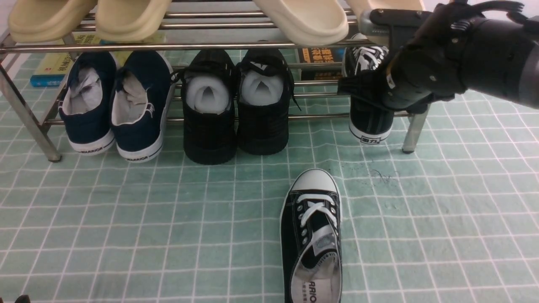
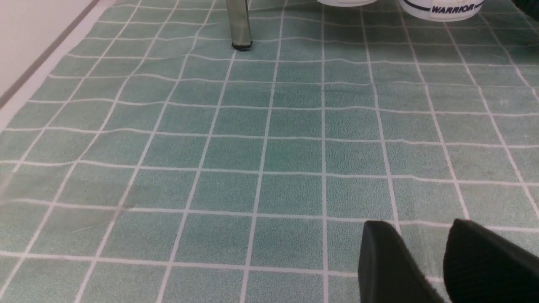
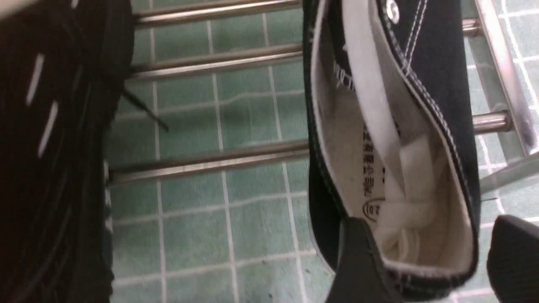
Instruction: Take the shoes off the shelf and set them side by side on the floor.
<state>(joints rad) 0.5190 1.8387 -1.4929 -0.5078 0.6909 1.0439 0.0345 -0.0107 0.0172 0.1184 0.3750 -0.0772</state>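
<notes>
Scene: a metal two-tier shelf [image 1: 210, 46] stands on a pale green gridded floor [image 1: 442, 219], seen from the robot's side.
Floor sneaker [image 1: 311, 235]: one black canvas shoe with white laces lies on the floor at 6 o'clock in the front view. Its toe points to 12 o'clock.
Shelved sneaker [image 1: 370, 122]: its partner rests on the lower bars at about 1 o'clock from the floor sneaker, at the shelf's right end.
Long axis: it runs from 12 to 6 o'clock, with the heel at 6 toward the robot and overhanging the front bar.
Right hand [image 3: 429, 221]: its fingers [image 3: 358, 261] stand apart on either side of the heel collar. Green floor shows between the shoe and the outer finger, so nothing is clamped yet.
Left hand [image 2: 421, 229]: it is apart and empty, low over bare floor near the shelf's left leg.
Nearer arm: the right, by far.
Likely next move: close on the heel, draw it toward 6 o'clock, and set it at the floor sneaker's 3 o'clock.
Neighbours: the all-black pair [image 1: 236, 109] sits at the shelved sneaker's 9 o'clock and the navy pair [image 1: 113, 105] beyond that. Beige slippers [image 1: 303, 19] sit on the top tier.
Hidden: the right hand covers the shelved sneaker's middle in the front view.
Cut off: the floor sneaker's heel runs past the bottom edge.
Unclear: whether the inner finger touches the canvas.
</notes>
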